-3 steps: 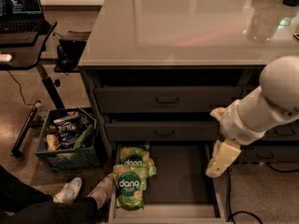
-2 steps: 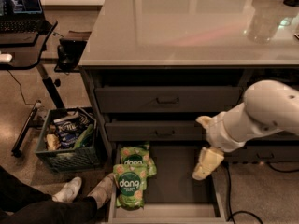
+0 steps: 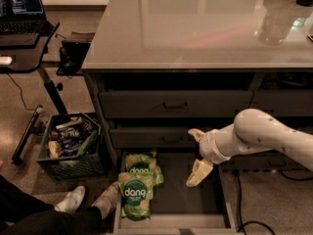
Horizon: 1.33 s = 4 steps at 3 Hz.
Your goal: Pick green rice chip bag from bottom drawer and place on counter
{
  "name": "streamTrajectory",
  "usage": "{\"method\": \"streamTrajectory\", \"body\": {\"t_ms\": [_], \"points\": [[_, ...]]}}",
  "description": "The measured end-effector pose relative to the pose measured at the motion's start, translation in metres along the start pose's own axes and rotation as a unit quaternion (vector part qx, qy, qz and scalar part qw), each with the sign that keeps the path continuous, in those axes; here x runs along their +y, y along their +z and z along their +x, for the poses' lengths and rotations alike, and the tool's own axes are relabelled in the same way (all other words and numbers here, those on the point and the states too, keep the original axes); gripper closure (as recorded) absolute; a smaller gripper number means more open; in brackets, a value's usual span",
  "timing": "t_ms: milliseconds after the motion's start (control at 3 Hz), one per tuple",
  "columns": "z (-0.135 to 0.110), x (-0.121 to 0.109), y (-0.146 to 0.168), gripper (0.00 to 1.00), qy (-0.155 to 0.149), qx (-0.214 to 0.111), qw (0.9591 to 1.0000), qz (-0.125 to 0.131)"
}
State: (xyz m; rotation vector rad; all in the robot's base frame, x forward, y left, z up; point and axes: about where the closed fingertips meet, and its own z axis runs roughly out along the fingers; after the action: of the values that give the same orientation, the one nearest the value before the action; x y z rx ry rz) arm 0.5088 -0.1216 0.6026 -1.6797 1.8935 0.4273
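Observation:
The bottom drawer (image 3: 188, 204) is pulled open, with a dark floor and a pale rim. A green rice chip bag (image 3: 133, 195) with a dark green "dang" logo lies at its front left. Its twin bag (image 3: 142, 164) lies just behind, partly under it. My gripper (image 3: 197, 153) hangs open and empty over the middle of the drawer, to the right of both bags and apart from them. One finger (image 3: 195, 133) is by the middle drawer's front and the other (image 3: 199, 173) points down into the drawer. The glossy counter (image 3: 195, 23) spans the top.
Two shut drawers with bar handles (image 3: 175, 104) (image 3: 171, 140) sit above the open one. A dark green crate of snacks (image 3: 71, 143) stands on the floor at the left. A person's feet (image 3: 73, 199) rest by the drawer's left front corner. A laptop desk (image 3: 24, 33) stands far left.
My arm has swung left, carrying the gripper from the drawer's right side to over its middle, nearer the bags. The bags have not moved.

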Motion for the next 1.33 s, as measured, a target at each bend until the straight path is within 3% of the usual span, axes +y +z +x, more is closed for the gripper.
{"method": "streamTrajectory", "body": {"t_ms": [333,667,1000,1333], "points": [[0.013,-0.010,0.037,0.00,-0.007,-0.025,0.9996,-0.013],[0.013,-0.010,0.037,0.00,-0.007,-0.025,0.9996,-0.013],[0.029,-0.008,0.072,0.00,0.024,-0.032,0.9991,-0.017],[0.055,-0.013,0.130,0.00,0.047,-0.061,0.9969,-0.015]]}}
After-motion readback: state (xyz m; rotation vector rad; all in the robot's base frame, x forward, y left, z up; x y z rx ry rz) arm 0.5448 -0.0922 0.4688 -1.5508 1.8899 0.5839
